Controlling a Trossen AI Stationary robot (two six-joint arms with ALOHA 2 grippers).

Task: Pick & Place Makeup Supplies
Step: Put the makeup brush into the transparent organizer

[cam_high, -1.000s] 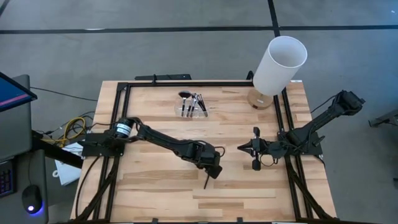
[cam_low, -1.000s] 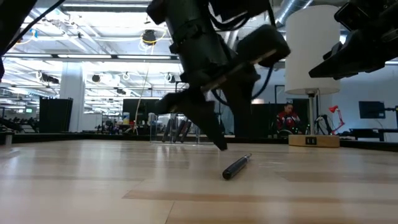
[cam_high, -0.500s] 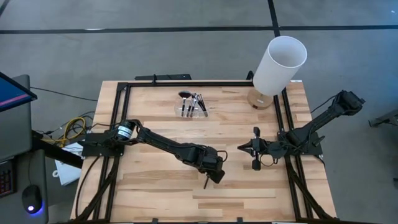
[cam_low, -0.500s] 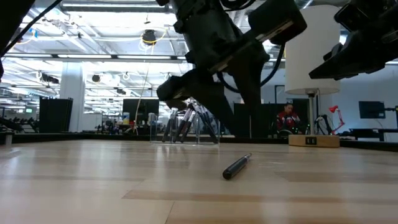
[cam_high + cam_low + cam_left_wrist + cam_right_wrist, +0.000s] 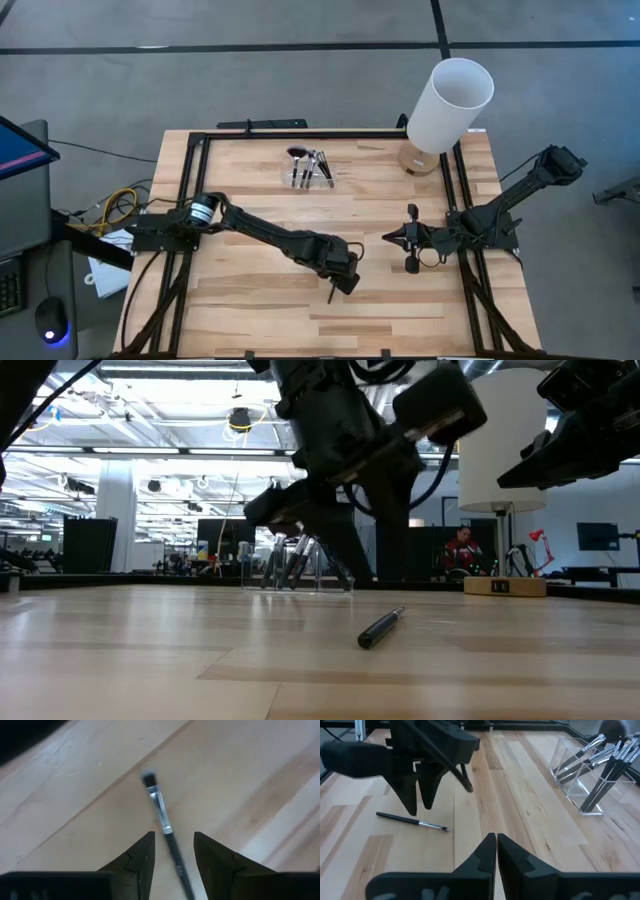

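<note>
Brush (image 5: 161,810) handling is the matter in hand: one slim black-handled makeup brush is seen lying flat on the wooden table (image 5: 250,310), directly under the left gripper (image 5: 172,851), whose fingers are spread with the handle running between them but, as far as can be judged, not yet touched. In the right wrist view the same brush (image 5: 412,821) is shown resting on the boards just below the dark fingertips (image 5: 418,802). Farther off from that gripper, toward the table's back edge, the remaining brushes (image 5: 310,166) are stood bristles-up in a clear holder (image 5: 580,785), so most of the work is judged done, with this one brush left to be grasped, carried and set in. The right gripper (image 5: 496,851) is held above the table on its own side, its fingers pressed together and nothing between them. The brush's rear end is cut off in the left wrist view, and the brushes in the holder overlap too much to be counted.
</note>
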